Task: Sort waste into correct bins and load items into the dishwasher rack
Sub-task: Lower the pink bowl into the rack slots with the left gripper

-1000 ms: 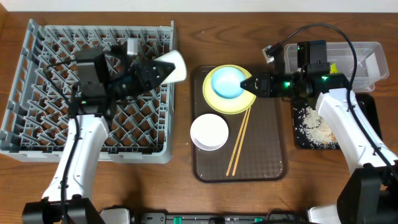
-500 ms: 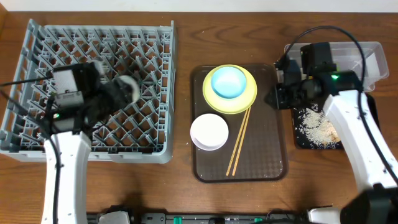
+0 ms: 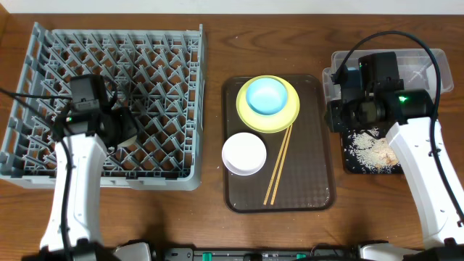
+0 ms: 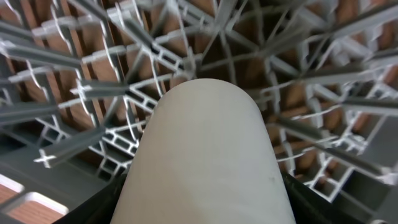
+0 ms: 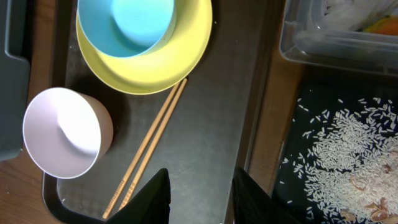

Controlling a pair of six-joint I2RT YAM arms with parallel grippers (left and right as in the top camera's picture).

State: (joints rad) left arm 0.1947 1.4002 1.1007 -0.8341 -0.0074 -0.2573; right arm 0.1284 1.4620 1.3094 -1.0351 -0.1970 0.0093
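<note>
A: Big things first?
B: Grey rack, left end of the table. Brown tray, centre. Clear tub, far right corner, with the black tray just in front of it.
A: On the brown tray?
B: Yellow plate at the far edge, blue bowl sitting in it. Pinkish-white bowl by the left edge. Chopsticks slanting down the middle, top ends at the plate.
A: Grippers?
B: Left gripper over the rack's left-middle pegs, clamped on the white cup. Right gripper part-open, empty, above the brown tray's right edge. Rice scattered in the black tray.
</note>
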